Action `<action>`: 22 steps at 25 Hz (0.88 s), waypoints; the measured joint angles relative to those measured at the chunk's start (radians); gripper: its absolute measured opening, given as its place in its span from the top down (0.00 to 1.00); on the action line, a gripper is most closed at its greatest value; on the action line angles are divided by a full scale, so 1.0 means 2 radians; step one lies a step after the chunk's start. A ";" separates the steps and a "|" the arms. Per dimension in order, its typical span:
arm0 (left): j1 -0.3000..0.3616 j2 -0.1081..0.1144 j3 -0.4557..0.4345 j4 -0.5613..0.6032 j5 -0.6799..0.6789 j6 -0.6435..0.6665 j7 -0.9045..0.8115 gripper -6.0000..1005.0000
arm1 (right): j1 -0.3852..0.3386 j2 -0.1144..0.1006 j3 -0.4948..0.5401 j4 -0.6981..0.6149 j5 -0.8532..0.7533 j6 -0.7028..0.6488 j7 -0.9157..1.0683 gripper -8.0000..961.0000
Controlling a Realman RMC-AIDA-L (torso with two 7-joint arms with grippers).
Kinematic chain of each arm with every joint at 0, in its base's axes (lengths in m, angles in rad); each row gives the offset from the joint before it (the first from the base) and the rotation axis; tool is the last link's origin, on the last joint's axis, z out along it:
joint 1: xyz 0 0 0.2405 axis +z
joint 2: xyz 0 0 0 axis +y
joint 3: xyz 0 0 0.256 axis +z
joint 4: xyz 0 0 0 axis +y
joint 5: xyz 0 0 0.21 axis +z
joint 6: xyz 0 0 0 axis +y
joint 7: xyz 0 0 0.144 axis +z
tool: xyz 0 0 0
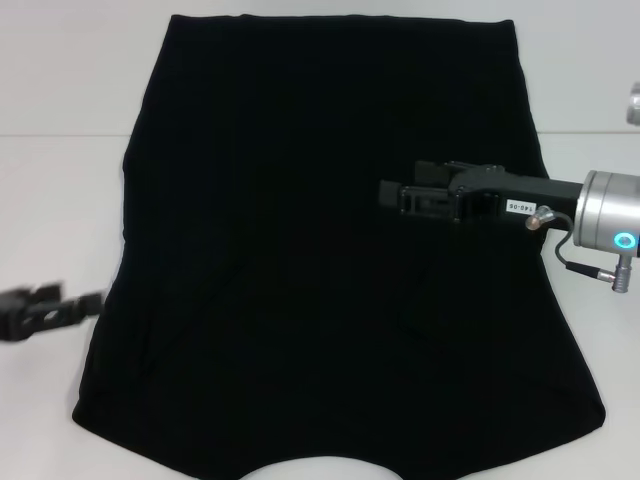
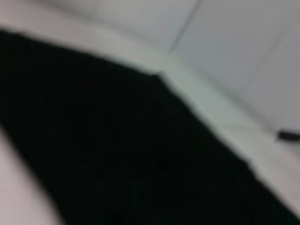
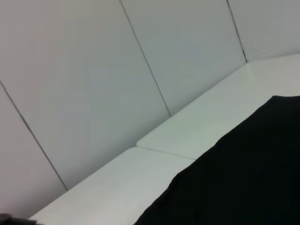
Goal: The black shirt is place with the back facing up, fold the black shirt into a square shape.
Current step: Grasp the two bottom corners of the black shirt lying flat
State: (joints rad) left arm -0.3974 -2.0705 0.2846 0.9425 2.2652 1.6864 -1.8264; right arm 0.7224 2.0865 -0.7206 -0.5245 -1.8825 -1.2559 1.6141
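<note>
The black shirt lies spread flat on the white table, plain side up, with both sleeves tucked in so its sides run nearly straight. My right gripper hovers over the shirt's right-centre, pointing toward the left. My left gripper is low at the shirt's left edge, just off the cloth, and is blurred. The left wrist view shows the shirt close up against the table. In the right wrist view a corner of the shirt lies on the table below the wall panels.
White wall panels stand behind the table. A table seam runs across the far part. A small grey object shows at the right edge. Bare table lies left and right of the shirt.
</note>
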 joint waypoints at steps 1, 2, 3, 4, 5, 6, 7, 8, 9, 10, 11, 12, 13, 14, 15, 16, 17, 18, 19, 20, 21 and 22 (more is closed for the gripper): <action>0.001 0.000 -0.005 0.011 0.018 0.004 -0.013 0.06 | 0.000 0.000 0.000 0.000 0.000 0.000 0.000 0.10; 0.002 0.000 -0.011 0.022 0.040 0.009 -0.030 0.06 | 0.000 0.000 0.000 0.000 0.000 0.001 0.000 0.07; 0.003 0.001 -0.015 0.029 0.056 0.015 -0.045 0.06 | 0.000 -0.001 0.000 0.000 0.000 0.003 0.001 0.04; 0.002 0.002 -0.018 0.034 0.071 0.022 -0.057 0.06 | 0.000 -0.001 0.000 0.000 0.000 0.003 0.001 0.03; 0.002 0.003 -0.019 0.036 0.079 0.026 -0.064 0.06 | 0.000 -0.001 -0.001 -0.001 0.000 0.002 0.002 0.03; -0.001 0.004 -0.020 0.039 0.093 0.032 -0.078 0.06 | 0.000 -0.002 -0.001 -0.002 0.000 0.002 0.003 0.03; -0.003 0.004 -0.019 0.040 0.105 0.036 -0.088 0.06 | 0.000 -0.003 -0.001 -0.002 0.000 0.002 0.004 0.03; -0.006 0.004 -0.017 0.039 0.117 0.036 -0.097 0.06 | 0.000 -0.004 -0.001 -0.002 0.001 0.001 0.005 0.03; -0.009 0.004 -0.014 0.038 0.128 0.036 -0.105 0.06 | 0.000 -0.005 -0.001 -0.002 0.001 0.001 0.005 0.03; -0.013 0.004 -0.010 0.035 0.140 0.034 -0.111 0.06 | 0.000 -0.006 -0.001 -0.001 0.002 0.001 0.005 0.03; -0.016 0.003 -0.006 0.032 0.149 0.031 -0.115 0.06 | 0.000 -0.006 -0.001 0.000 0.003 0.001 0.005 0.03; -0.019 0.001 0.000 0.029 0.155 0.028 -0.118 0.06 | 0.000 -0.007 -0.001 0.000 0.003 0.002 0.006 0.03; -0.022 0.000 0.006 0.026 0.159 0.024 -0.120 0.06 | 0.000 -0.007 -0.001 0.000 0.003 0.002 0.006 0.03; -0.024 -0.001 0.012 0.023 0.160 0.018 -0.123 0.06 | 0.000 -0.007 -0.001 0.000 0.003 0.002 0.006 0.03; -0.025 -0.001 0.017 0.020 0.161 0.014 -0.126 0.06 | 0.000 -0.007 -0.001 0.001 0.003 0.002 0.006 0.03; -0.027 -0.001 0.025 0.015 0.162 0.007 -0.129 0.06 | 0.000 -0.007 -0.001 0.001 0.003 0.002 0.006 0.03; -0.029 -0.002 0.032 0.011 0.162 0.002 -0.132 0.06 | 0.000 -0.007 0.000 0.001 0.003 0.002 0.006 0.03; -0.031 -0.002 0.037 0.009 0.162 -0.001 -0.134 0.06 | 0.000 -0.007 0.000 0.000 0.003 0.001 0.007 0.03; -0.032 -0.002 0.040 0.008 0.162 -0.003 -0.135 0.06 | 0.000 -0.007 0.000 0.000 0.003 0.000 0.009 0.03; -0.033 -0.002 0.043 0.007 0.162 -0.004 -0.136 0.06 | 0.000 -0.007 0.000 -0.001 0.003 0.000 0.012 0.03; -0.035 -0.002 0.046 0.007 0.163 -0.005 -0.137 0.06 | -0.001 -0.008 0.000 -0.002 0.003 0.000 0.015 0.03; -0.035 -0.002 0.049 0.007 0.163 -0.007 -0.138 0.06 | -0.002 -0.008 0.000 -0.003 0.003 -0.001 0.017 0.03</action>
State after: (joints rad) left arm -0.4683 -2.0739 0.3823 0.9562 2.5913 1.6722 -2.1033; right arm 0.7190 2.0711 -0.7212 -0.5303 -1.8772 -1.2573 1.6489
